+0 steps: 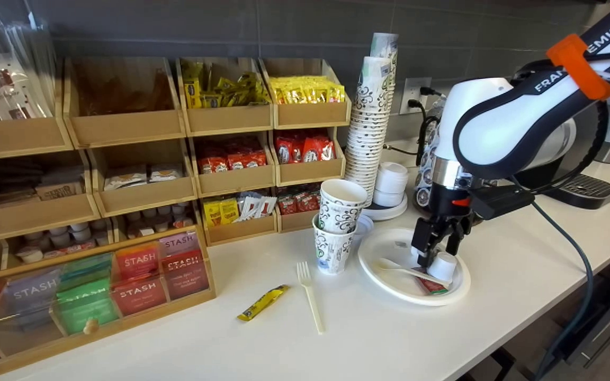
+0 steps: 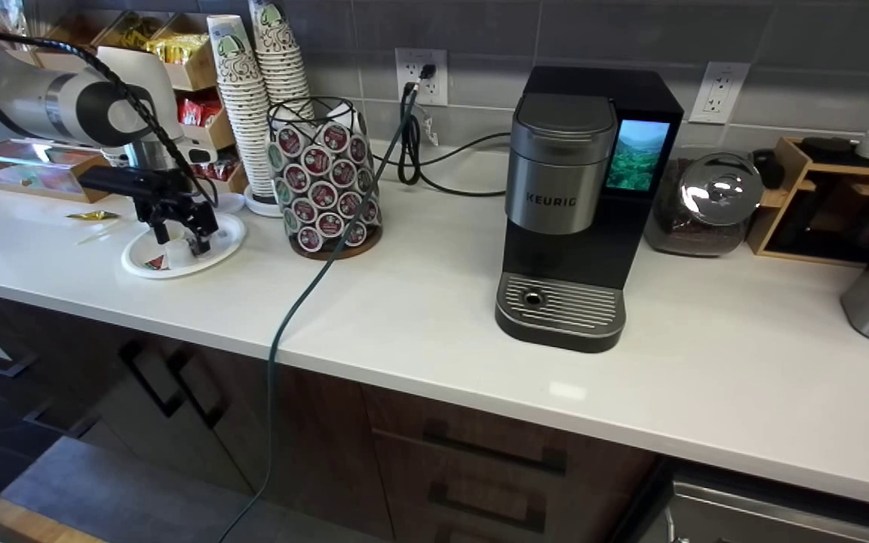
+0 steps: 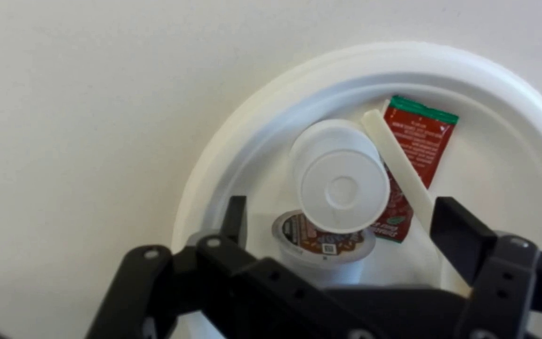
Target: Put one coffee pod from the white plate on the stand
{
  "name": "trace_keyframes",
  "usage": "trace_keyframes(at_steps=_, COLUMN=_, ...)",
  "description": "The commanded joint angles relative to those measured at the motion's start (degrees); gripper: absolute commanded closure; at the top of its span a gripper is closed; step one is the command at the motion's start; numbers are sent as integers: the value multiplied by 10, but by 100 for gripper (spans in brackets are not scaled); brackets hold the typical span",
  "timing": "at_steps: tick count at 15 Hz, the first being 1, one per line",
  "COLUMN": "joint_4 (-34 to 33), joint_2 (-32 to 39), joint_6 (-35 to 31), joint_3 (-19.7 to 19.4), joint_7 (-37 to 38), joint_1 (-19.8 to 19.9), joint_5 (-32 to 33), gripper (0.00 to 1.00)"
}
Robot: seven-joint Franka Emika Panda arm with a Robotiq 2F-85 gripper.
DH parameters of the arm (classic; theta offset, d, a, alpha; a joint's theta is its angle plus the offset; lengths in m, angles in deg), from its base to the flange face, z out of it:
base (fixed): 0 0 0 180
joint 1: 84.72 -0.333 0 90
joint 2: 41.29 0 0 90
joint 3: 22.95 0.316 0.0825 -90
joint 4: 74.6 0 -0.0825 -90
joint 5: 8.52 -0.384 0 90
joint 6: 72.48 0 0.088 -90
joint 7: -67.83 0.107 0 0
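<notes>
The white plate lies on the counter and also shows in the wrist view. On it, one white coffee pod has its plain base toward the camera. A second pod with a printed lid is partly hidden behind it. My gripper is open and low over the plate, with the pods between its spread fingers. It also shows in an exterior view. The stand, a round rack of pod lids, is beside the plate. It is mostly hidden by the arm in an exterior view.
A pale utensil handle and a red packet lie on the plate. Paper cups, a fork and a yellow packet are nearby. Cup stacks stand behind the plate; a coffee machine stands beyond the stand.
</notes>
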Motion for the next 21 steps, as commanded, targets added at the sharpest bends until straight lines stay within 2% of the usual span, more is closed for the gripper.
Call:
trace_keyframes(at_steps=1, joint_4=-18, joint_2=17, joint_6=1, joint_3=0, joint_7=-3, joint_1=6, joint_5=-5, gripper=0)
trace_keyframes(at_steps=3, joint_4=-24, joint_2=23, joint_6=5, joint_3=0, joint_7=-3, joint_1=7, joint_5=-4, gripper=0)
trace_keyframes(at_steps=7, joint_4=-32, joint_2=33, joint_6=12, joint_3=-3, joint_7=1, joint_1=5, joint_5=1, gripper=16)
trace_keyframes(at_steps=8, joint_4=-33, joint_2=34, joint_6=11, joint_3=-4, joint_7=3, joint_1=4, joint_5=2, gripper=23)
trace_keyframes(at_steps=9, joint_4=-33, joint_2=34, joint_6=12, joint_3=-5, joint_7=5, joint_1=4, joint_5=4, gripper=20)
trace_keyframes(at_steps=10, joint_4=-33, joint_2=33, joint_6=14, joint_3=-8, joint_7=7, joint_1=3, joint_5=7, gripper=23)
trace_keyframes(at_steps=12, joint_4=-31, joint_2=28, joint_6=21, joint_3=-11, joint_7=9, joint_1=2, joint_5=12, gripper=21)
trace_keyframes(at_steps=15, joint_4=-30, joint_2=25, joint_6=25, joint_3=-15, joint_7=11, joint_1=-1, joint_5=19, gripper=23)
trace_keyframes(at_steps=17, joint_4=-31, joint_2=27, joint_6=31, joint_3=-16, joint_7=11, joint_1=-2, joint_5=22, gripper=34)
trace_keyframes(at_steps=18, joint_4=-31, joint_2=27, joint_6=32, joint_3=-15, joint_7=11, joint_1=-2, joint_5=24, gripper=47)
trace_keyframes(at_steps=21, joint_4=-27, joint_2=21, joint_6=31, joint_3=-13, joint_7=8, joint_1=-2, joint_5=24, gripper=70)
